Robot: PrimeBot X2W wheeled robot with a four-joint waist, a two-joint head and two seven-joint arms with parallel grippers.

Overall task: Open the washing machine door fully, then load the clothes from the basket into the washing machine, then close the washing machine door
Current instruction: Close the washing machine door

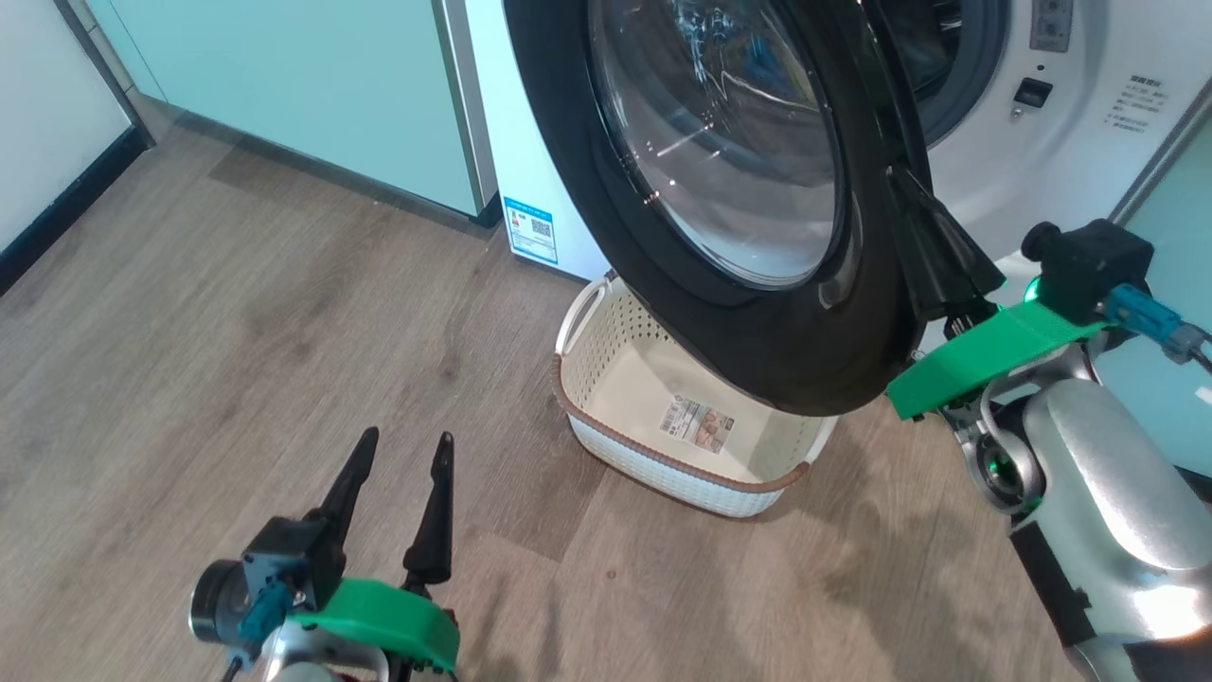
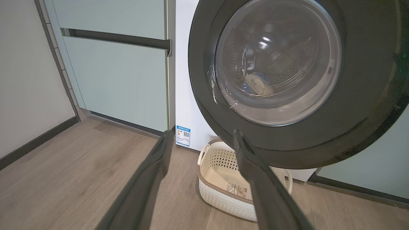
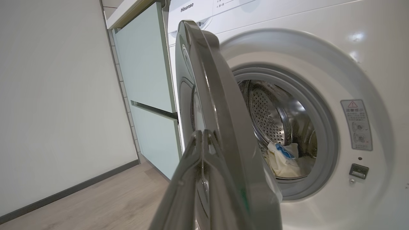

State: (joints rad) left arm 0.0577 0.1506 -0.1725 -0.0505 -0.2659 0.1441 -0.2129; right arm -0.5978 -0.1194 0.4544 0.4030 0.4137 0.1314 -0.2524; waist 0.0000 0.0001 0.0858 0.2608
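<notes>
**At the washer (image 3: 367, 64): door half shut**

Down on the floor (image 1: 237, 332) against the washer, the basket (image 1: 663, 459) sits empty under the door (image 1: 757, 350); clothes (image 3: 284, 159) are in the drum (image 3: 268, 118). Right gripper (image 3: 203, 133) has its jaws closed, laid against the door's edge; left gripper (image 1: 407, 436) hangs wide open. Reckon that tip could skid off, leaving the door unlatched.

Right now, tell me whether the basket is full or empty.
Empty. The basket has its bare cream floor and label sticker in plain sight, and the clothes lie inside the washing machine.
</notes>
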